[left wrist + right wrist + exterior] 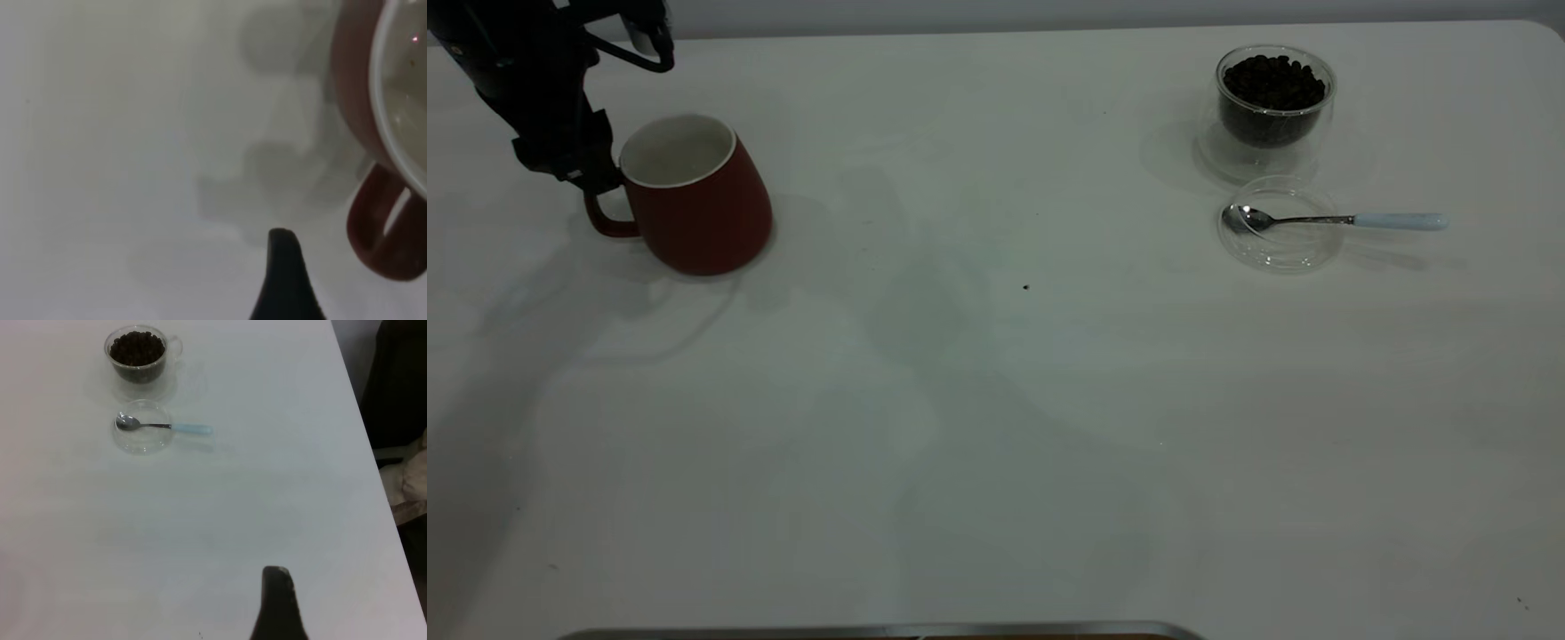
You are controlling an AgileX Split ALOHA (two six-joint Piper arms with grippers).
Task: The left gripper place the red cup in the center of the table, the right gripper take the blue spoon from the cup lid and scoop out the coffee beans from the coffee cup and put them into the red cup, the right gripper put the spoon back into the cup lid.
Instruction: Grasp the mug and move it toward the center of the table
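Note:
The red cup point(694, 200) stands upright at the far left of the table point(996, 400), its handle point(609, 222) toward the left arm. My left gripper point(594, 182) is open right at the handle. In the left wrist view one finger point(283, 273) shows with the handle point(387, 233) just beside it, not touching. The coffee cup point(1272, 107), full of coffee beans point(1272, 84), stands at the far right. The cup lid point(1280, 240) lies in front of it. The blue spoon point(1396, 220) rests with its bowl in the lid. My right gripper point(277, 603) hangs high, far from the spoon point(190, 428).
A single dark speck point(1025, 287) lies near the table's middle. A metal edge point(871, 631) shows at the near side. In the right wrist view the table's side edge point(373, 453) runs close by, with dark objects beyond it.

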